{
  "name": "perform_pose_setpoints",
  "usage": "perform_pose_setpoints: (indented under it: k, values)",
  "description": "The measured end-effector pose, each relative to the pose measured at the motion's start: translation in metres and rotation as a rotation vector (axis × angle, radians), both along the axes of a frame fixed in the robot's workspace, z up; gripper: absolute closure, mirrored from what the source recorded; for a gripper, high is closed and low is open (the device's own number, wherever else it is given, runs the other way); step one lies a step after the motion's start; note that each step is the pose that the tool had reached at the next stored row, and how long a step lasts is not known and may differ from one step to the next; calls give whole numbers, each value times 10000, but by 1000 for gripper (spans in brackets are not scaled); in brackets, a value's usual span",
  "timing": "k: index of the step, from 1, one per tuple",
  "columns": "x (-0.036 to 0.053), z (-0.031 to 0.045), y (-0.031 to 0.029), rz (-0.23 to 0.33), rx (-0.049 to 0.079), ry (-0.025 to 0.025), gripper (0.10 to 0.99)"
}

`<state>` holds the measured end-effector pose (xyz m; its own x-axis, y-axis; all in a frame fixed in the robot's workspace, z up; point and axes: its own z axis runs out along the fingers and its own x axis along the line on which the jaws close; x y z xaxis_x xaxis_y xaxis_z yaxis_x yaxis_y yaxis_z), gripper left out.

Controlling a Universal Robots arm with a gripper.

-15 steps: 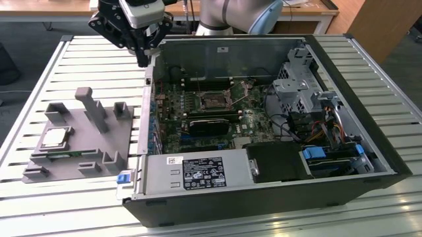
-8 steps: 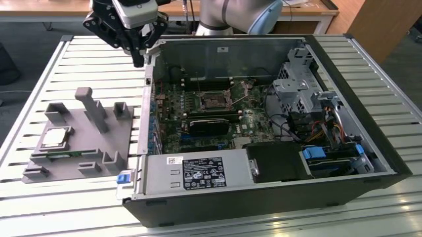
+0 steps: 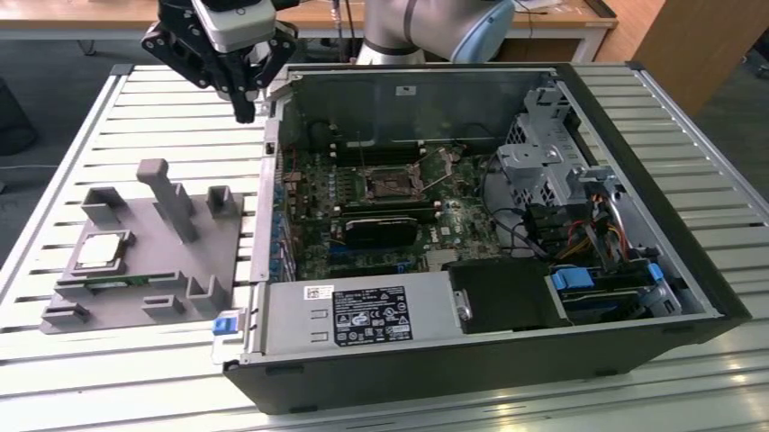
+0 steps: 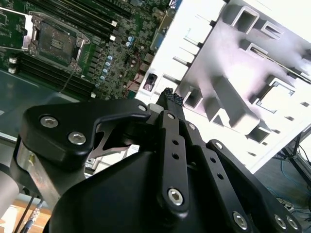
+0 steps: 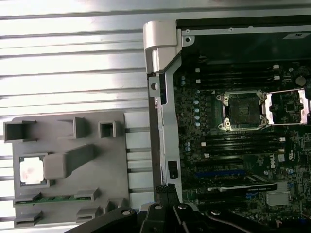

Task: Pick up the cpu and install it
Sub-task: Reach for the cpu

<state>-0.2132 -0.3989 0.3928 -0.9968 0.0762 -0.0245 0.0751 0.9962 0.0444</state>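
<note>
Hand: the black hand (image 3: pixel 244 110) points fingertips down over the tabletop (image 3: pixel 72 144), just beside the corner of the computer case (image 3: pixel 409 99) on the exterior view's left.
Hand state: fingers pressed together, with nothing between them; the joined tips show in both wrist views (image 4: pixel 170 98) (image 5: pixel 165 190).
Cpu: the cpu (image 3: pixel 101 251) lies flat, silver top up, in a square recess of the grey holder (image 3: pixel 157 261). It is well apart from the hand and untouched. In the first wrist view it appears as a bright square (image 5: pixel 32 171).
Holder: rests on the tabletop beside the case, on the exterior view's left. It carries an upright post and several pockets.
Memory stick: a narrow green memory stick (image 3: pixel 114 283) lies in the holder's slot just beside the cpu.
Socket: the cpu socket (image 3: pixel 393 184) sits on the motherboard inside the open case. In the first wrist view it is unfilled (image 5: pixel 243 110), with its metal frame folded open beside it.
</note>
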Motion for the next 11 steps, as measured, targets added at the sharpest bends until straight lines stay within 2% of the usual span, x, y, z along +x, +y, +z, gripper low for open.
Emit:
perform_pose_setpoints:
  k: [11]
  values:
    - [-119,0,0,0,0,0,980]
